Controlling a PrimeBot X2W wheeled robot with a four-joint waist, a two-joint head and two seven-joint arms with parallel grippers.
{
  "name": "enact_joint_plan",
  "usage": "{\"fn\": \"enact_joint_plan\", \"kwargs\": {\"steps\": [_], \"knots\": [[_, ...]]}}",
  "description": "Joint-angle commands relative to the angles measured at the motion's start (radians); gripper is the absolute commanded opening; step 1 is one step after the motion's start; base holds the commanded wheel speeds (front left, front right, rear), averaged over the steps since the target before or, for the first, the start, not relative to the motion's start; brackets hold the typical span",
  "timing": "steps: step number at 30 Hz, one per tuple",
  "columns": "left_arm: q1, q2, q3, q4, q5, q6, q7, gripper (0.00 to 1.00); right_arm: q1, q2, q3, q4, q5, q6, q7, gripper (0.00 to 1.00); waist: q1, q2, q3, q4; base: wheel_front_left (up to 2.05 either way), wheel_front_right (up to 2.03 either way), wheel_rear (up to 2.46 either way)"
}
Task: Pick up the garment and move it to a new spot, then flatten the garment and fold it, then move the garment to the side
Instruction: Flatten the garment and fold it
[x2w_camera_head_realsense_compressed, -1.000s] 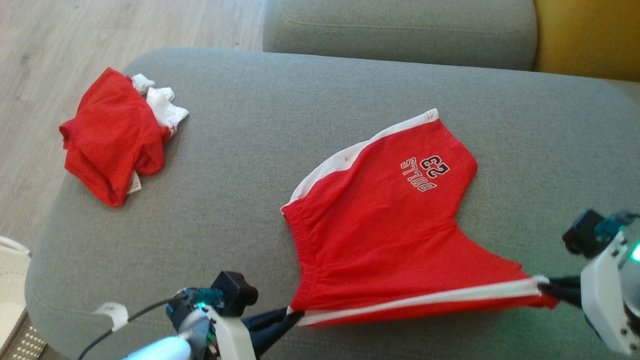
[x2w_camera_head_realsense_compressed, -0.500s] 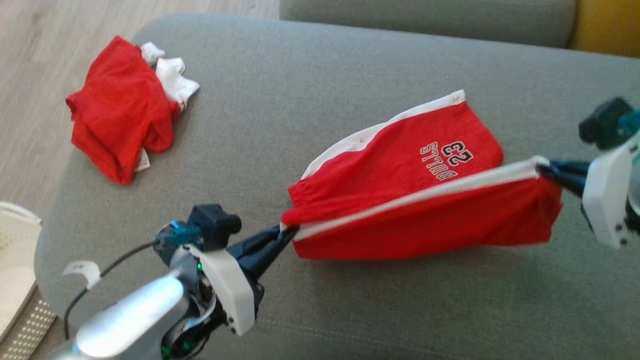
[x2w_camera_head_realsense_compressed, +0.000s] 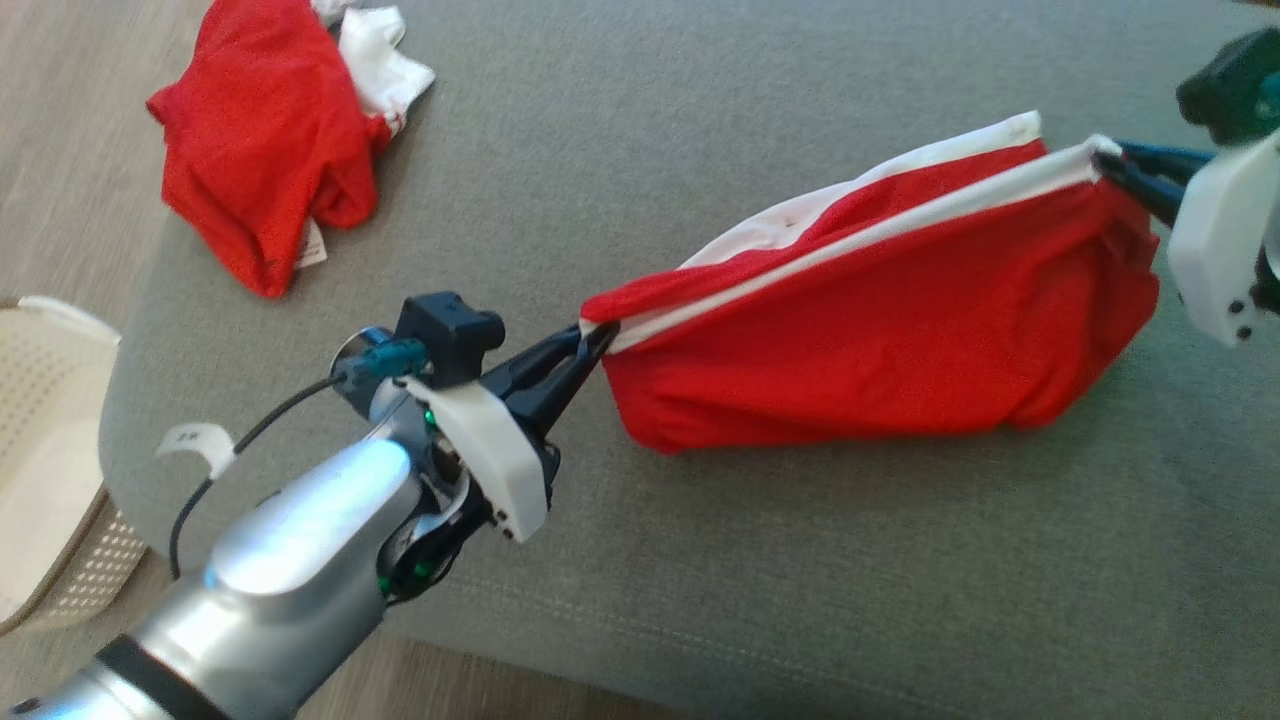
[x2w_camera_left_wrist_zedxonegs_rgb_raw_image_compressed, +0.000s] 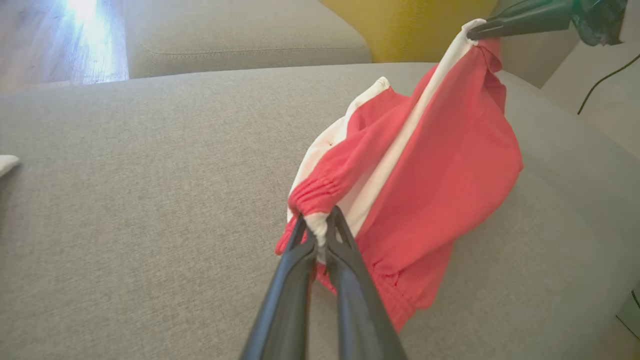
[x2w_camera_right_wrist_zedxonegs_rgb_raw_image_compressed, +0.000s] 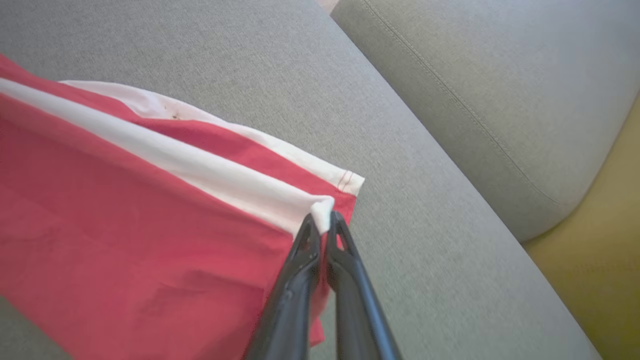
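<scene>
Left tool (x2w_camera_head_realsense_compressed: 598, 338) and right tool (x2w_camera_head_realsense_compressed: 1100, 158) hold shorts (x2w_camera_head_realsense_compressed: 880, 340) stretched sideways.

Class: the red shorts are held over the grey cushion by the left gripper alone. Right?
No: the head view shows the left gripper and the right gripper each pinching an end of the red shorts over the grey cushion.

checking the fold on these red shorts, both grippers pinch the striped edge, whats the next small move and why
Probably lower both grippers together, laying the held stripe onto the far white edge. The left gripper and right gripper are shut on the stripe's ends, holding the red shorts raised over the grey cushion, nearly above that edge.
</scene>
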Motion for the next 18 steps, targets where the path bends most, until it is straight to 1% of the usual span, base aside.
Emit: {"fn": "enact_joint_plan", "kwargs": {"steps": [1, 10, 18], "knots": [[-0.058, 0.006, 0.05, 0.021, 0.004, -0.008, -0.024, 0.0, -0.028, -0.01, 0.007, 0.016, -0.002, -0.001, -0.019, 0.0, 0.0, 0.0, 0.037, 0.026, 0.0, 0.0, 0.0], [-0.136, -0.095, 0.064, 0.167, 0.015, -0.04, -0.079, 0.0, -0.161, 0.015, 0.089, 0.114, -0.033, -0.001, -0.052, 0.0, 0.0, 0.0, 0.128, 0.055, 0.0, 0.0, 0.0], [-0.184, -0.132, 0.054, 0.246, 0.024, -0.06, -0.092, 0.0, -0.206, 0.05, 0.119, 0.166, -0.031, -0.001, -0.065, 0.0, 0.0, 0.0, 0.17, 0.058, 0.0, 0.0, 0.0]]}}
